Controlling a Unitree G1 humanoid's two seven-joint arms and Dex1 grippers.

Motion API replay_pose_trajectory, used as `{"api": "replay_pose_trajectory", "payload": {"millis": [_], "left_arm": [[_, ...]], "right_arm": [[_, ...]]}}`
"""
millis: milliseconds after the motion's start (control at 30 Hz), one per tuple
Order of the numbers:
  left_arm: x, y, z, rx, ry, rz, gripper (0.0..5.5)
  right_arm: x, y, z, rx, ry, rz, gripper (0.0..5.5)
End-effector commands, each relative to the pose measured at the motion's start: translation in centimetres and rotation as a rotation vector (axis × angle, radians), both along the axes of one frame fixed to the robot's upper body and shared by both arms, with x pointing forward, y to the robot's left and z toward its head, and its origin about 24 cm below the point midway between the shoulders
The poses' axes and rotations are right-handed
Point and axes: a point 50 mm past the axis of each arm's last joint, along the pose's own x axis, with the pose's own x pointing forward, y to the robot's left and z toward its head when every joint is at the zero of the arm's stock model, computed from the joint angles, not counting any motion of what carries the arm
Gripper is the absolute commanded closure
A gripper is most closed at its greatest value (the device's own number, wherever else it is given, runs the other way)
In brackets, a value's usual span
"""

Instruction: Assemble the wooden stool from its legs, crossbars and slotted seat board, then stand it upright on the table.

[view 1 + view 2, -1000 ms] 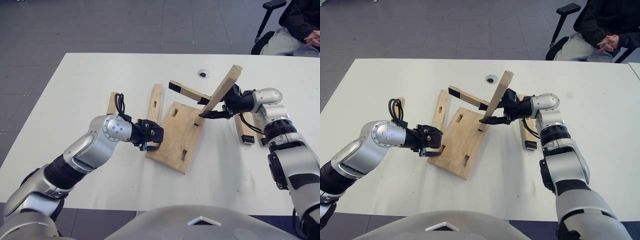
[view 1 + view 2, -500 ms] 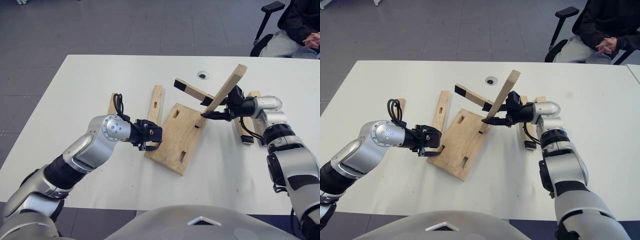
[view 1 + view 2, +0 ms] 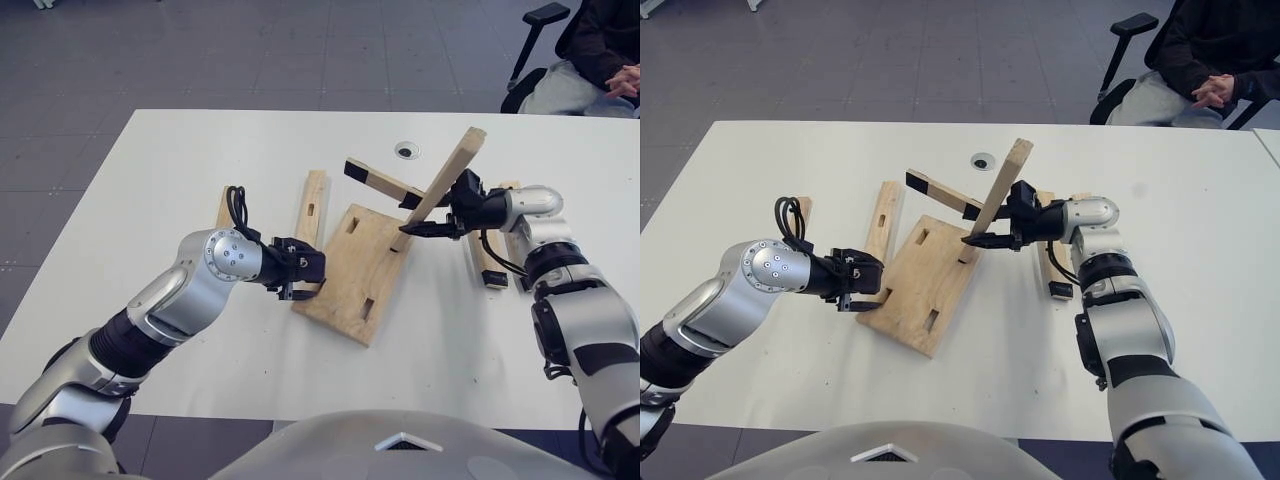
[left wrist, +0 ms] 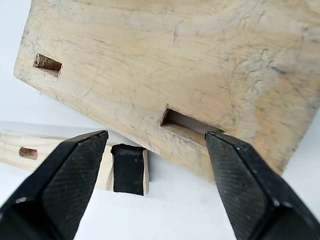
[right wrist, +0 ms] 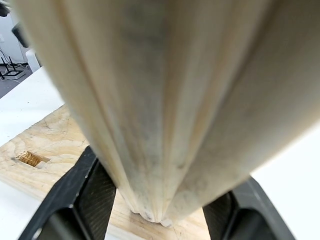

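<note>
Brightly and evenly lit from overhead. Soft, faint shadows under the board (image 3: 352, 272) and along its near edge on the white table (image 3: 150, 200). Small bright highlights on the silver left arm (image 3: 228, 258). Blurred at close range on the leg (image 5: 160, 100) against the right wrist lens.

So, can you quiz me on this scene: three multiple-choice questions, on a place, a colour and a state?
1. Where is the lower end of the leg held by the right gripper? A on the seat board; B on the floor; C on a chair.
2. The table's colour? A green; B white; C red.
3. The left gripper is: A shut on a leg; B shut on the board; C open.
Answers: A, its tip meets the board; B, the top is white; C, its fingers stand apart.
</note>
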Motion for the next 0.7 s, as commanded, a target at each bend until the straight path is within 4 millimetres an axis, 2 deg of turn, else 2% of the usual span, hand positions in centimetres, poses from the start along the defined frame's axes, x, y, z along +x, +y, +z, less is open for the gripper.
{"api": "replay_pose_trajectory", "payload": {"millis": [33,167,233,467,567,700], "left_arm": [[-0.4,0.6,-1.0,0.035,0.064,0.021,1.88],[-0.5,0.6,-1.0,0.034,0.065,0.026,1.88],[-0.5,0.6,-1.0,0.033,0.065,0.028,1.88],[-0.5,0.7,-1.0,0.033,0.067,0.036,1.88],[-0.6,0.7,-1.1,0.032,0.064,0.045,1.88],[-0.9,0.6,-1.3,0.022,0.066,0.065,1.88]], "right_arm": [[-0.6,-1.8,-1.9,-0.138,0.073,-0.085,3.32],[-0.3,-1.3,-1.4,-0.110,0.057,-0.068,3.32],[-0.2,-1.0,-1.1,-0.095,0.040,-0.060,2.76],[0.2,-0.5,-0.4,-0.086,-0.017,-0.064,1.48],[0.7,-0.9,0.8,-0.105,-0.101,-0.070,0.97],[1.4,-3.4,4.0,-0.173,-0.252,-0.110,0.18]]}}
